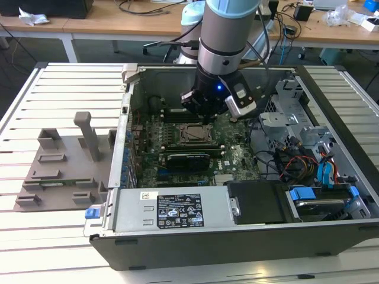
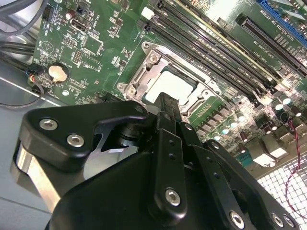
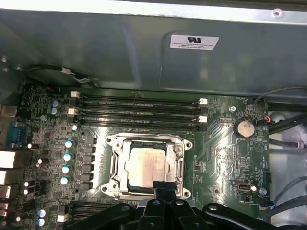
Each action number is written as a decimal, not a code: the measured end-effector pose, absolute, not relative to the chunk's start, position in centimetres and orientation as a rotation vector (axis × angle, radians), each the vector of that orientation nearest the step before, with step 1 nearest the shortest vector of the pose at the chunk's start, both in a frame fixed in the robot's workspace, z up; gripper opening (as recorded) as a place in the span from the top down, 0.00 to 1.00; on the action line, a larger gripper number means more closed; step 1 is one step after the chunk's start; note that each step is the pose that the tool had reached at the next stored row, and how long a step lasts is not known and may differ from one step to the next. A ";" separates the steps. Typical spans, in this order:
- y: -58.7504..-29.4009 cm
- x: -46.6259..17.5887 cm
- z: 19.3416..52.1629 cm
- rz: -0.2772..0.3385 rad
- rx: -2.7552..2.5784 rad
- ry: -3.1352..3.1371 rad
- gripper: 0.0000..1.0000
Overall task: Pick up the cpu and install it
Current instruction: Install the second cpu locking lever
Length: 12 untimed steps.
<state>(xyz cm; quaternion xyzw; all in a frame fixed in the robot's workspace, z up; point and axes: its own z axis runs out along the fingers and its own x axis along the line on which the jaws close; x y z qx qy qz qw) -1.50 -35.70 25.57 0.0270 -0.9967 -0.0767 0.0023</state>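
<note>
Open computer case (image 1: 177, 204): 1 cpu (image 3: 145, 166) in socket (image 3: 148, 165), 1 tool (image 3: 163, 186) above.

This looks like a robotics lab or test workshop set up for computer assembly. An open desktop computer case (image 1: 237, 195) lies on its side on a counter (image 1: 65, 89) made of pale slatted metal profiles, its green motherboard (image 1: 189, 142) and bundled cables (image 1: 296, 163) laid bare. A grey robot arm (image 1: 225, 35) reaches down into it. Beside the case, at the exterior view's left, sits a grey plastic fixture tray (image 1: 62, 168) with upright pegs and slots. Behind the rig run long wooden desks (image 1: 118, 23) strewn with cords and small gear, over a grey floor (image 1: 26, 50).
</note>
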 end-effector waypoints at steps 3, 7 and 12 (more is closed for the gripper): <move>-35.7 -1.5 25.2 -0.240 0.085 -3.127 0.89; -35.7 -1.5 24.5 -0.240 0.085 -3.126 0.89; -36.1 -1.5 24.4 -0.217 0.085 -3.128 0.89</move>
